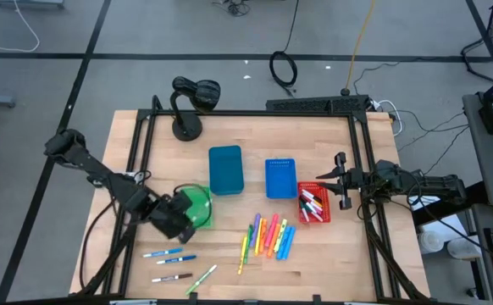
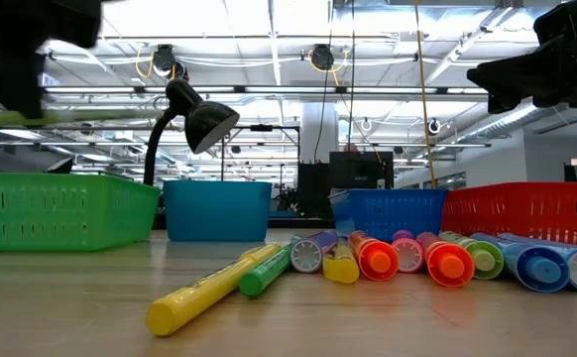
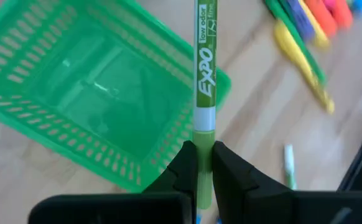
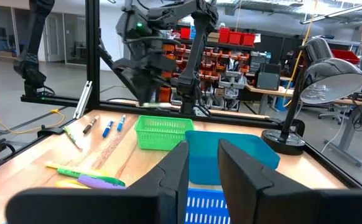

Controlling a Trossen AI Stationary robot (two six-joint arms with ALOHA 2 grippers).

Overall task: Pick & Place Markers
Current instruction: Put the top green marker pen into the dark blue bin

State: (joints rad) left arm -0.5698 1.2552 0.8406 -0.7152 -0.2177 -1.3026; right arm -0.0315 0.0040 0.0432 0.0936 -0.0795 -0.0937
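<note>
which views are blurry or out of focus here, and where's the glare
Left wrist view: the green Expo marker between the fingers is sharp, the highlighters behind it are smeared. Low view: the near yellow highlighter is soft, and bright ceiling light washes out the top. Right wrist view: glare on the desk lamp shade. High view: evenly lit.

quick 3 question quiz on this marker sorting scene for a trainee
1. True or false: the left gripper is shut on a green marker.
2. Which bin already holds markers: A green bin, B red bin, C teal bin?
3. Fill in: the left gripper hangs over the ___ bin.

Key: 1 true. 2 B. 3 green.
</note>
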